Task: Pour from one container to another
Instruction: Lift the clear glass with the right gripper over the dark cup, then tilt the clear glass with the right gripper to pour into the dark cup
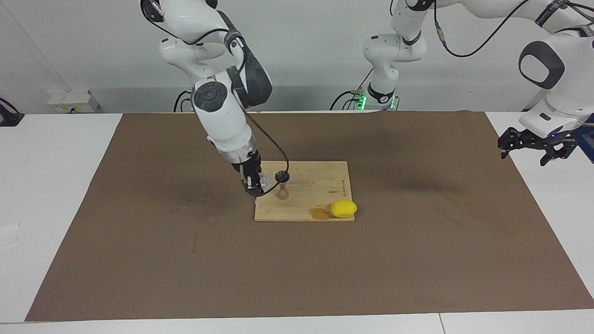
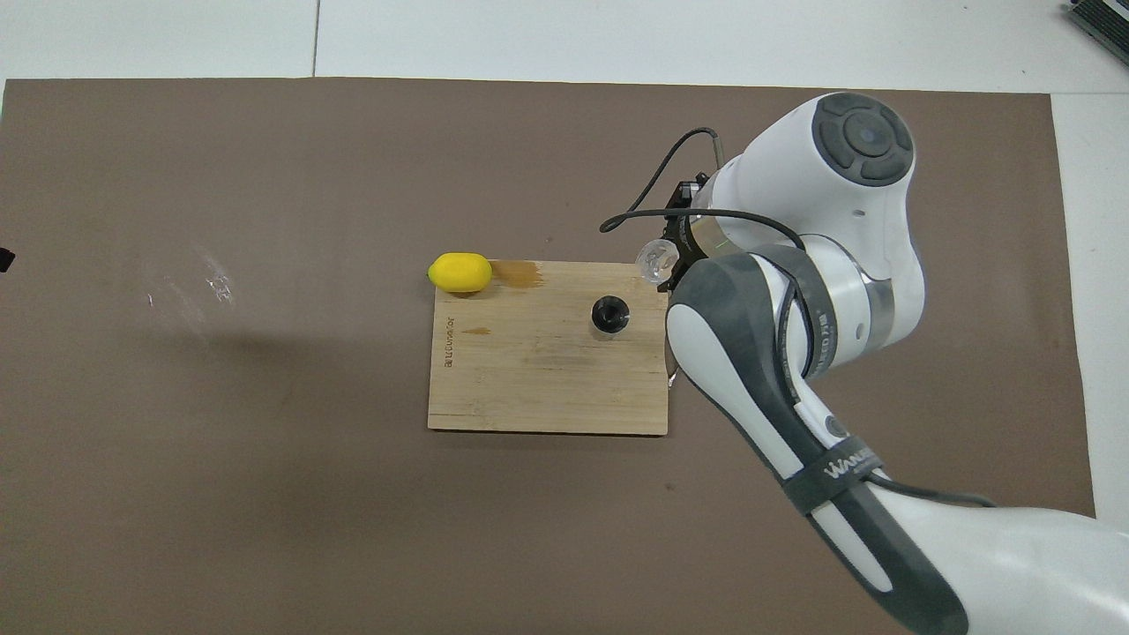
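The clear glass cup (image 1: 265, 180) (image 2: 657, 259) hangs well above the wooden cutting board (image 1: 315, 185) (image 2: 529, 379), over the board's edge at the right arm's end. My right gripper (image 1: 259, 182) is shut on it; in the overhead view the arm covers most of that gripper. The metal jigger (image 1: 282, 184) (image 2: 610, 315) stands upright on the board, close beside the cup and apart from it. I cannot tell how far the cup is tilted. My left gripper (image 1: 533, 147) waits open and empty over the table's edge at the left arm's end.
A yellow lemon (image 1: 344, 208) (image 2: 459, 272) lies at the board's corner farther from the robots, toward the left arm's end, next to a dark wet stain (image 2: 519, 273). The board lies on a brown mat (image 1: 185, 260). White scuff marks (image 2: 214, 284) show on the mat.
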You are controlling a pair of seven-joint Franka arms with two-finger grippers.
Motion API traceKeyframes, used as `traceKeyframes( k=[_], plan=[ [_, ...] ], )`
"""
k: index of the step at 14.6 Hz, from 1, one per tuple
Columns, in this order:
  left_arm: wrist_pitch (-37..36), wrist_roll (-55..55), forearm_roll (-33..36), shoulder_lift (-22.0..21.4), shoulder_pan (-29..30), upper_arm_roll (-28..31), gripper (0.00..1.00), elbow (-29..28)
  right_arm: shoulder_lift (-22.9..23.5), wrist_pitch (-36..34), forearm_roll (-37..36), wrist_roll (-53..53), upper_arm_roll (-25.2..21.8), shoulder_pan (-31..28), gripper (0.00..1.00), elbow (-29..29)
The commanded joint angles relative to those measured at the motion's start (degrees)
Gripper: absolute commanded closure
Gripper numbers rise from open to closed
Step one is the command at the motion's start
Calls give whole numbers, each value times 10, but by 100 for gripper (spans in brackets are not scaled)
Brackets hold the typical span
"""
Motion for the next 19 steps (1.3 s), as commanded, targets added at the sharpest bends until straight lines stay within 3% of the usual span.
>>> traceKeyframes(
  k=[1, 11, 15, 19],
  plan=[
    [15, -108, 15, -13, -5, -2, 0, -20, 7, -22, -36, 16, 0, 13, 100, 18],
    [11, -123, 15, -48, -20, -5, 0, -13, 0, -24, -109, 18, 3, 63, 100, 4],
    [8, -208, 15, -66, -20, -5, 0, -44, -9, -28, -157, 16, 4, 74, 100, -12],
    [1, -209, 15, -77, -20, -5, 0, -46, -16, -31, -191, 14, 5, 86, 100, -19]
  ],
)
